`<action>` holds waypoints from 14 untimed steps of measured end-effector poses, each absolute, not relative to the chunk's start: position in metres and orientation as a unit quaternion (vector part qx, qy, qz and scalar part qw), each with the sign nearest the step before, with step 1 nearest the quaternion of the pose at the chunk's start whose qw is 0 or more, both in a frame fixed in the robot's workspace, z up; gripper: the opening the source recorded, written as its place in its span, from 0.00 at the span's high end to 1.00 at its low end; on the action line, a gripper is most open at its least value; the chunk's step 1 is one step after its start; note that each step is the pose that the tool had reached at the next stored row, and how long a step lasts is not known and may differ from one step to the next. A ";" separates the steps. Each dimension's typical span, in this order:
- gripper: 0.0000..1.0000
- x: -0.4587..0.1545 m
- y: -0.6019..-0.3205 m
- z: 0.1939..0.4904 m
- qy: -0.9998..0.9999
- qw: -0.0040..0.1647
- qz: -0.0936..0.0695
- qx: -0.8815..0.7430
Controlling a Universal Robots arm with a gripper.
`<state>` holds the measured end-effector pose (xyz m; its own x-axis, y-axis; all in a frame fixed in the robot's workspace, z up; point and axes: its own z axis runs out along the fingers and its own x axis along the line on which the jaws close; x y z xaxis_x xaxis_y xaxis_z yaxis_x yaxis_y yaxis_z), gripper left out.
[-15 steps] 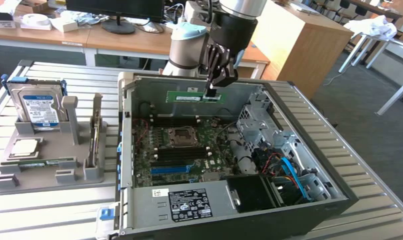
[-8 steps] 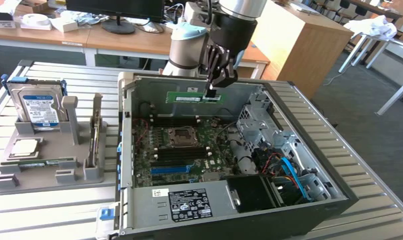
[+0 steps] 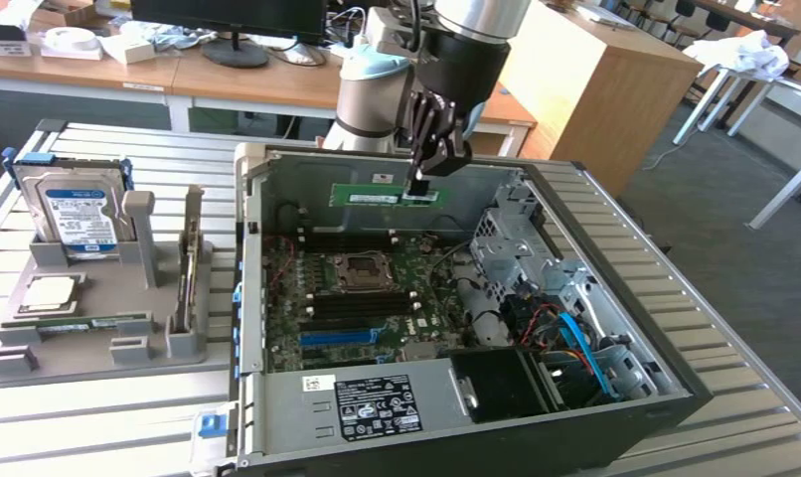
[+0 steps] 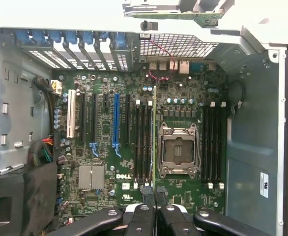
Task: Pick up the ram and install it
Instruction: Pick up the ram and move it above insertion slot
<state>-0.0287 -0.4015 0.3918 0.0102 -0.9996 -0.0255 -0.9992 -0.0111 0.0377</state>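
Green ram [image 3: 374, 196] hangs level over the open computer case [image 3: 613, 298], pinched near one end by the closed fingers [image 4: 146, 197], high above the motherboard [image 4: 109, 147].

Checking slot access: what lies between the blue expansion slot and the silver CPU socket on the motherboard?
In the wrist view, a bank of black memory slots, with the held long green ram stick edge-on beside them.

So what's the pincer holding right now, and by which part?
The ram, pinched near its end toward the exterior view's right by the shut pincer.
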 end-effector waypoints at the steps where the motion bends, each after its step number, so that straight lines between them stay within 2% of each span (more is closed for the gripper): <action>1: 0.89 -0.029 -0.401 0.391 -0.703 0.004 -0.022 0.711; 14: 0.89 -0.029 -0.401 0.384 -0.703 0.004 -0.022 0.711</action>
